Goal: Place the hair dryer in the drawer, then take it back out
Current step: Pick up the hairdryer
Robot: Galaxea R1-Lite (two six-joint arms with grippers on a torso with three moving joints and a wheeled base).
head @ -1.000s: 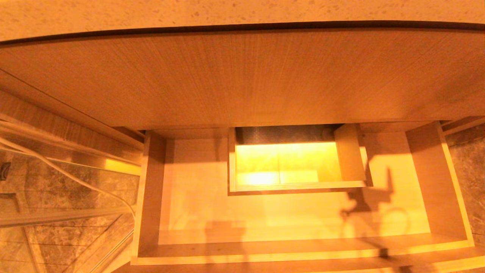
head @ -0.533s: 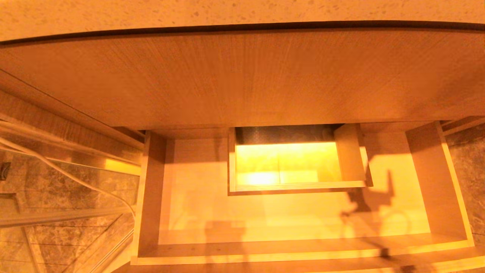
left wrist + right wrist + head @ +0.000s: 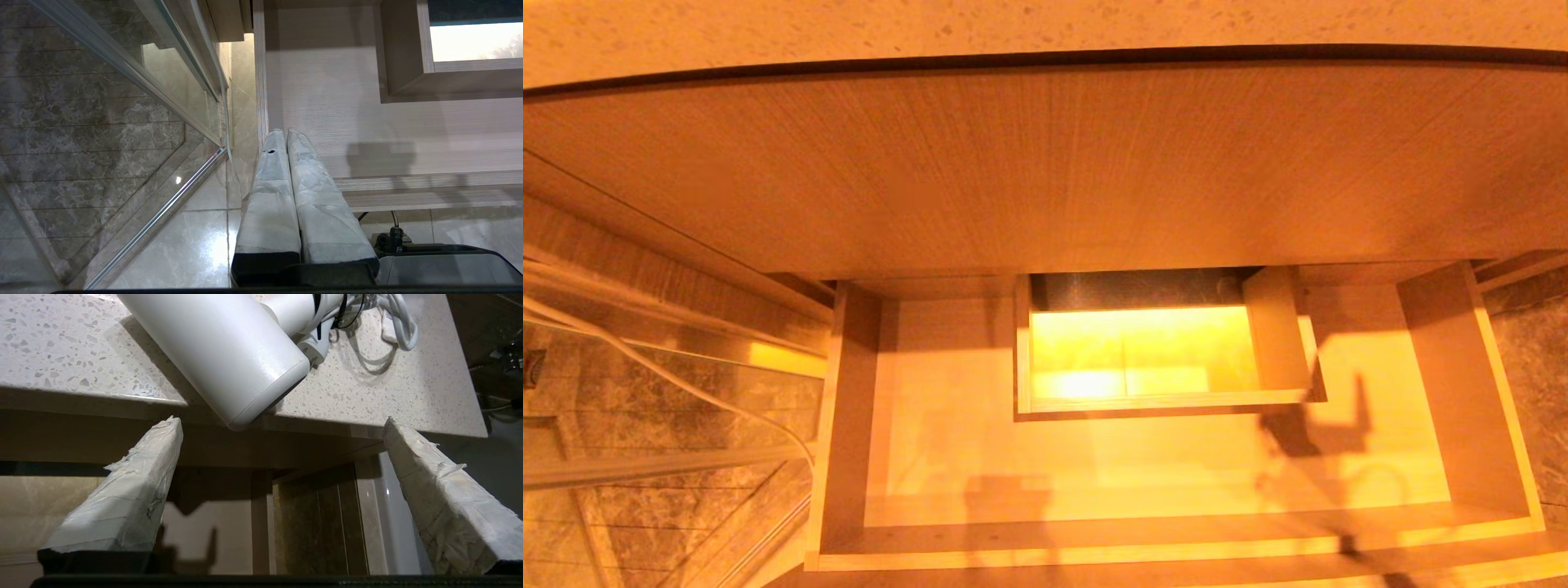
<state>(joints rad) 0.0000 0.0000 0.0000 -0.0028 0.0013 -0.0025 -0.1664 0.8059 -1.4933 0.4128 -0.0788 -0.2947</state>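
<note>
The drawer (image 3: 1160,457) stands pulled open with nothing in it. The hair dryer (image 3: 229,351) lies on the counter (image 3: 61,355), barrel overhanging the edge. The right end effector (image 3: 282,424), fingers spread wide, faces it, probably lining up a grasp. The left end effector (image 3: 284,134), fingers pressed together, idles near the drawer's side. The head view shows neither arm, only shadows.

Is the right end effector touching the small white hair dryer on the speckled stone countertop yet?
Apart. The right wrist view shows the right end effector open, both taped fingers short of the small white hair dryer, countertop edge visible between them.
</note>
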